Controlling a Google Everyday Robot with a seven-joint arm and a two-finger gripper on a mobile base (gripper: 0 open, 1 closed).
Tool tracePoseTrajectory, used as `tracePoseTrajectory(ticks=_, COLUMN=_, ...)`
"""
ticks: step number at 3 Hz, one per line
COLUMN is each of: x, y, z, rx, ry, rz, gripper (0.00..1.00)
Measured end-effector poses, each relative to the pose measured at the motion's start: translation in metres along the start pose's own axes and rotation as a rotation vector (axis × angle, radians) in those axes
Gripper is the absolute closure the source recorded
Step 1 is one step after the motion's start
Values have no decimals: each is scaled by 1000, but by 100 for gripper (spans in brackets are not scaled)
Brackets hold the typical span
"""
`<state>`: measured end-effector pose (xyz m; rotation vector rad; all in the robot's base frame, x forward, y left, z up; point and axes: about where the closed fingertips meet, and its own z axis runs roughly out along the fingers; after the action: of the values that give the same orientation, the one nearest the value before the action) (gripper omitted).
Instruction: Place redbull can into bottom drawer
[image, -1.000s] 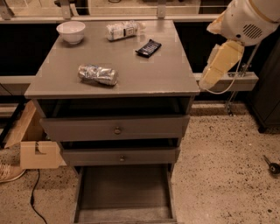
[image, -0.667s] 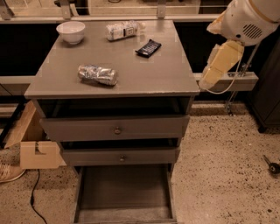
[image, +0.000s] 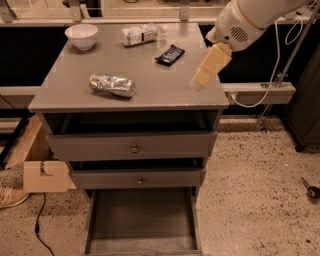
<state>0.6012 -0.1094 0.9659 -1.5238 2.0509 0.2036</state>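
At the lower left of the frame a cardboard box (image: 44, 175) sits on the speckled floor (image: 250, 200). A shoe (image: 10, 196) pokes in at the edge beside it, and a dark cable (image: 39, 231) trails below.

In the upper left, a white bowl (image: 81, 36) stands upright near the back corner of the grey desk (image: 165, 87). Right of it and nearer the front, the can (image: 112, 84) lies on its side on the desk top, shiny silver with bluish patches and well apart from everything else. Behind it, toward the top centre, a clear bottle (image: 142, 34) with a white label also lies on its side. A flat black snack bar (image: 170, 54) rests just to the right of that.

Below the desk top, the top drawer (image: 132, 146) and the middle drawer (image: 137, 178) each show a round knob and stand slightly out. The bottom drawer (image: 142, 220), at the lower centre, is pulled far out, with its plain grey floor showing.

At the upper right the white arm (image: 245, 22) reaches in. Its pale yellow claw (image: 199, 80) points down and left over the right edge of the desk, well to the right of the can. It has no hold of the can. I cannot tell whether the claw is open or closed.
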Motion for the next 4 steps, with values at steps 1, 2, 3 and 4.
tracePoseTrajectory(ticks=1, x=-28, y=-9, z=38, rx=-62, ry=-40, rz=109, gripper=0)
tracePoseTrajectory(ticks=2, x=-71, y=-14, z=82, rx=-119, ry=-59, rz=217, gripper=0)
tracePoseTrajectory(ticks=3, x=-99, y=-15, z=110, rx=-102, ry=-38, rz=267, gripper=0)
tracePoseTrajectory(ticks=4, x=-126, y=-11, z=131, rx=-19, ry=-32, rz=244, gripper=0)
